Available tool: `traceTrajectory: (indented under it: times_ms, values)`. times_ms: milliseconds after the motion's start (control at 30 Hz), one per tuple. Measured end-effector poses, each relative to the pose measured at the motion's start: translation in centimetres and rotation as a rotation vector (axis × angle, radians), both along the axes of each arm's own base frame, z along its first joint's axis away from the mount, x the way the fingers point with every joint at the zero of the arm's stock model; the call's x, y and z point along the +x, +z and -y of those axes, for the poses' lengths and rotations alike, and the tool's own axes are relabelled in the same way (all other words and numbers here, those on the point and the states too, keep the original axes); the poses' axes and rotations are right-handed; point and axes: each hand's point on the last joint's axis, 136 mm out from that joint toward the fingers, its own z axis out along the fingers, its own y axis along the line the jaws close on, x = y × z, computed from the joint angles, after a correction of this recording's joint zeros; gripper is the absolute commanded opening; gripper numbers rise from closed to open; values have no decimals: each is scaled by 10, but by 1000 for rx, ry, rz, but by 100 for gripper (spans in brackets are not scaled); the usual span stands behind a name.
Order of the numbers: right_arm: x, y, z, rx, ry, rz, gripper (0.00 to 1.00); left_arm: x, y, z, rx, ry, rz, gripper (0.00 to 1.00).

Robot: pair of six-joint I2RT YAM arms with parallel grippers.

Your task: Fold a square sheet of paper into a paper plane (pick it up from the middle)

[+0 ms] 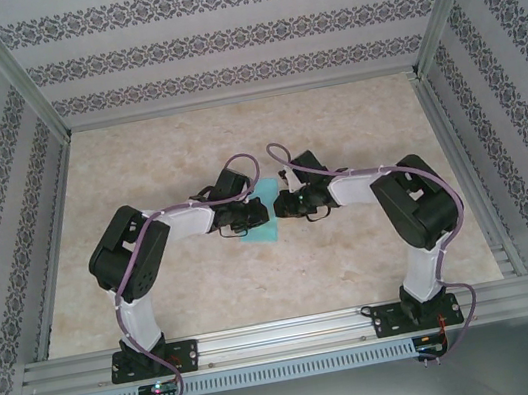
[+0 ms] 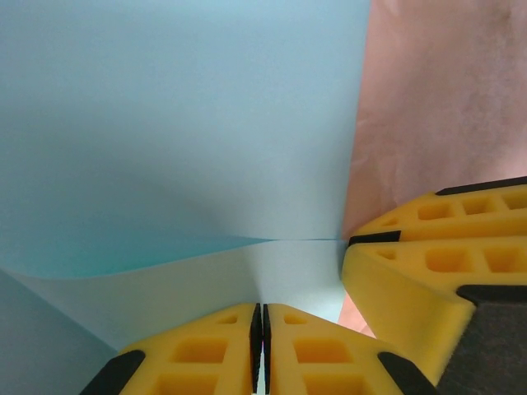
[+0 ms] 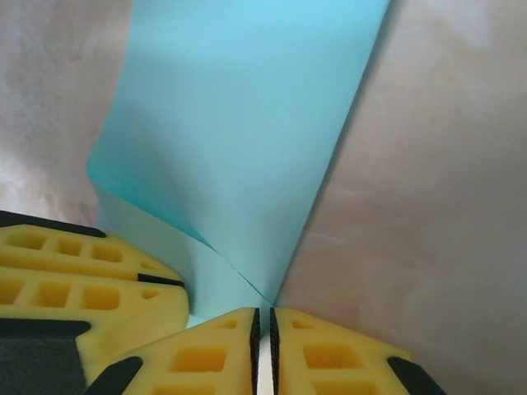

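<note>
The square sheet of paper is teal-blue and sits at the middle of the table, between my two grippers and bent into a fold. In the left wrist view the paper rises as a broad flap above a crease, and my left gripper is part open at its lower flap. The right gripper's yellow fingers crowd in from the right. In the right wrist view the paper curls over, and my right gripper is part open at its edge beside the left gripper's fingers. From above, the left gripper and right gripper nearly touch.
The beige marbled table stretches around the arms. Patterned walls and aluminium posts enclose it on three sides. A metal rail runs along the near edge by the arm bases.
</note>
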Motion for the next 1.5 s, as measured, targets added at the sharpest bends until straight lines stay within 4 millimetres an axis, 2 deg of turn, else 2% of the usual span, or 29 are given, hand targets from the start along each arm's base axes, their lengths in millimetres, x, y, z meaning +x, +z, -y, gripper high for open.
traceTrajectory:
  times_ms: [233,367,700,1500]
  values:
    - [13,7,3,11,-17,30,11,0,0,0,10,1,7,15]
    - [25,12,-3,24,-19,56,10,0,0,0,14,-4,12,15]
    - [45,0,-12,14,-9,53,9,2,0,-1,51,4,38,16]
    - [46,-1,-13,-6,17,69,8,8,0,-8,152,49,74,16]
